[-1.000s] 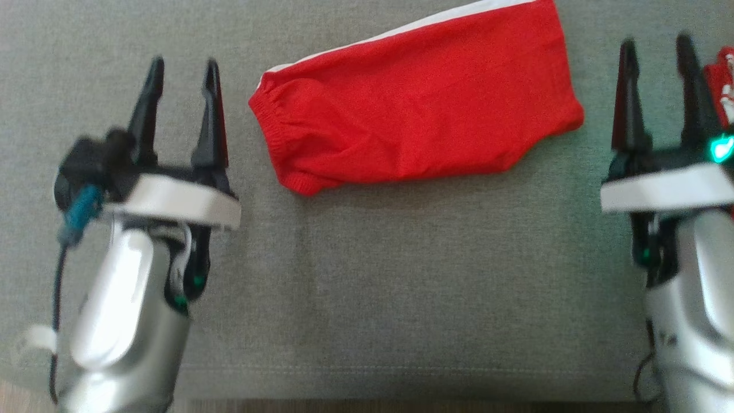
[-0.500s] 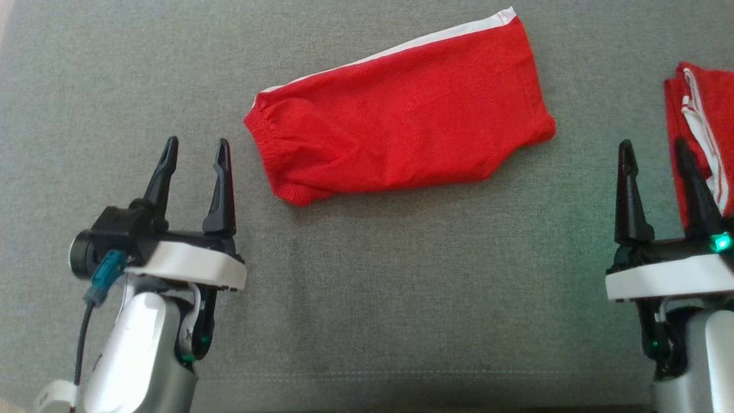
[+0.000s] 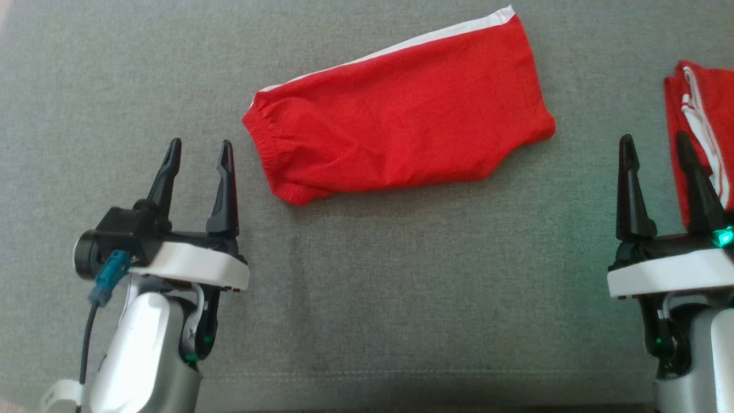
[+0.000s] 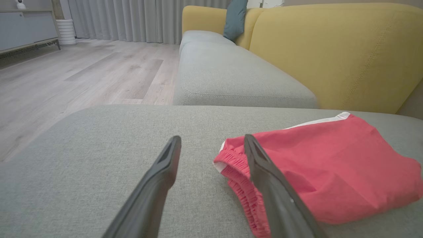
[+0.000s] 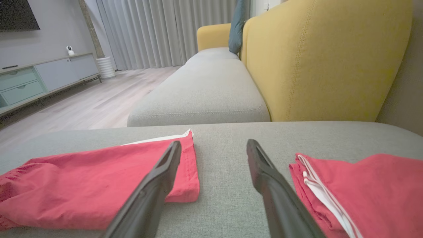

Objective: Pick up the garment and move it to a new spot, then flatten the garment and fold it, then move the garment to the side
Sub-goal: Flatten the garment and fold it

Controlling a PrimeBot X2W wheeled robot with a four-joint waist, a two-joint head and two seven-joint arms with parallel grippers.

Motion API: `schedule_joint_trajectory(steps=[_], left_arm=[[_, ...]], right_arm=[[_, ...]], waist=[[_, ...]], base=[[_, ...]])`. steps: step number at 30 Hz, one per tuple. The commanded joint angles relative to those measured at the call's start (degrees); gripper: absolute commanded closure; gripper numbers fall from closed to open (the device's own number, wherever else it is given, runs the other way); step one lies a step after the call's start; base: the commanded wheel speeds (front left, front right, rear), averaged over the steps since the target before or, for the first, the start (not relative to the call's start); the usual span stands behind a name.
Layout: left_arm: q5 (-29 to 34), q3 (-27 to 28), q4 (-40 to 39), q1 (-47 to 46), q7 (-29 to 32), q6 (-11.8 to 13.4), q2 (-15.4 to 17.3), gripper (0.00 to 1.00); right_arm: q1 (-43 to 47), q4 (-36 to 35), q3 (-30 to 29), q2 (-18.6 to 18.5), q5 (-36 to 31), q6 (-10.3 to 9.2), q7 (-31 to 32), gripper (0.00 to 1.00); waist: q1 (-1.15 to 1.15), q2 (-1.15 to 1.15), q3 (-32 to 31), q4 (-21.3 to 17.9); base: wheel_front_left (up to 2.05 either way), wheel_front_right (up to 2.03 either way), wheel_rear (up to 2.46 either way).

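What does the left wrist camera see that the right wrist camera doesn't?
Left wrist view's extra: the left pincer, open, near the waistband of the red shorts with a white side stripe. Right wrist view's extra: the right pincer, open, a second folded red garment with white stripes, and a dark screen. Both: those shorts, the grey fabric cushion, the yellow sofa back, the teal pillow.

Yellow-backed sofa (image 5: 324,62) (grey seats), wood floor (image 4: 82,69)

No legible text, labels or numbers.
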Motion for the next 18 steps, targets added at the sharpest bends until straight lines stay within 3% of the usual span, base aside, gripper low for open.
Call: schedule_joint_trajectory(steps=[1, 11, 18], left_arm=[[0.8, 2.2, -1.8, -1.7, -0.3, -0.4, 0.6, 0.0], [1.7, 1.5, -2.8, -5.6, -0.3, -2.1, -1.3, 0.0], [1.9, 1.9, -2.4, -6.5, -0.3, -3.0, -2.3, 0.0]], right_arm=[[-0.3, -2.1, 1.1, 0.0, -0.4, 0.2, 0.4, 0.0], [-10.6, 6.6, 5.2, -4.1, 2.8, 0.2, 9.5, 0.0], [-17.0, 13.6, 6.5, -4.4, 3.2, 0.2, 17.0, 0.0]], waist=[[0.0, 0.0, 0.4, 0.2], [0.0, 0.0, 6.1, 3.1], [0.0, 0.0, 8.5, 5.1]], base=[[0.0, 0.0, 0.0], [0.0, 0.0, 0.0], [0.0, 0.0, 0.0]])
